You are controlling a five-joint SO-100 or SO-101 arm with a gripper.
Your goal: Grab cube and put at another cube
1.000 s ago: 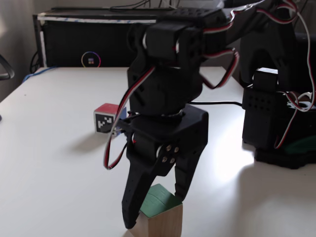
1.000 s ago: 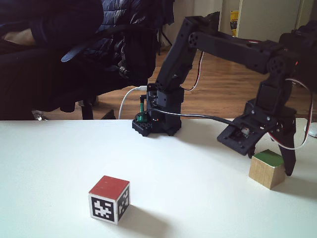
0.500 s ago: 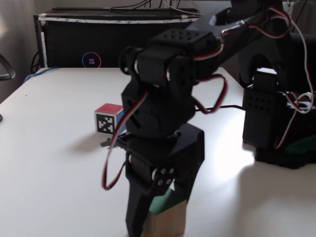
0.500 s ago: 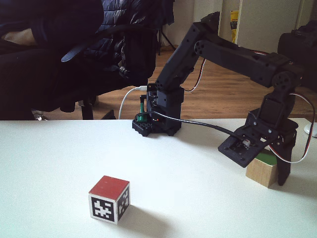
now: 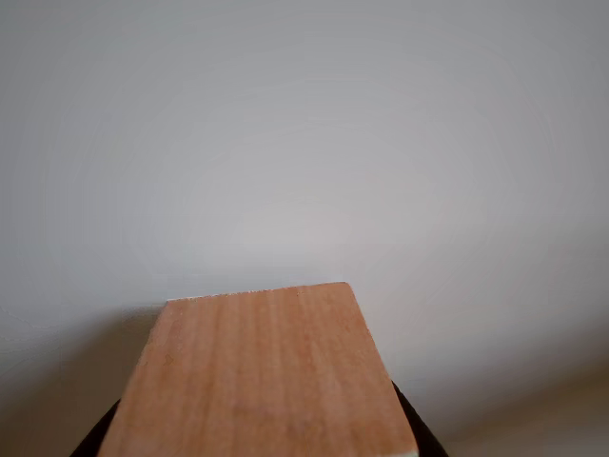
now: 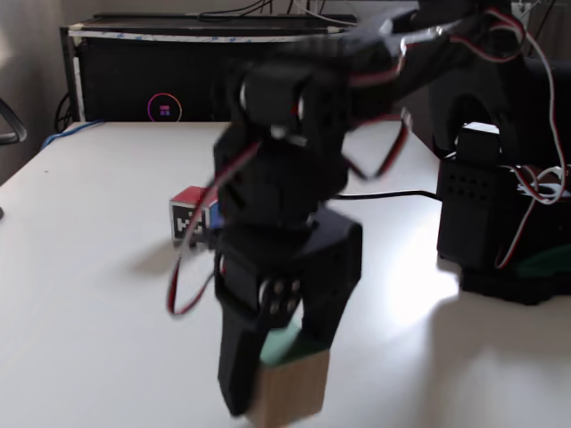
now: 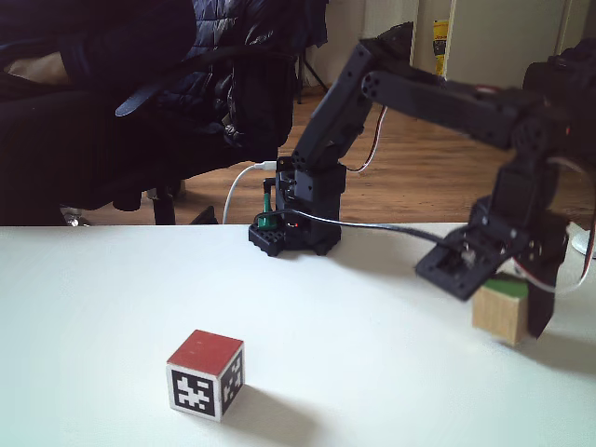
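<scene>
My gripper (image 6: 275,374) is shut on the cube (image 6: 287,388), which has a green side facing up and plain wood sides. The cube hangs tilted just above the white table (image 6: 89,303). In a fixed view the same cube (image 7: 501,313) sits between the black fingers of the gripper (image 7: 507,312) at the right edge. In the other view a plain wood face of the cube (image 5: 257,371) rises from the bottom edge, with dark fingers (image 5: 423,446) at its corners. The another cube (image 6: 191,212), red on top with a blue side and a black-and-white marker, stands apart on the table (image 7: 372,391); the another cube (image 7: 207,372) is at front left.
The arm's black base (image 7: 298,209) stands at the table's far edge, and this base (image 6: 489,214) is at the right with loose wires. A black box (image 6: 152,80) lines the back. A dark office chair (image 7: 177,102) stands behind the table.
The gripper came down around the green-sided cube, shut on it, and has raised it a little off the table. The arm is blurred with motion. The red and blue cube has not moved.
</scene>
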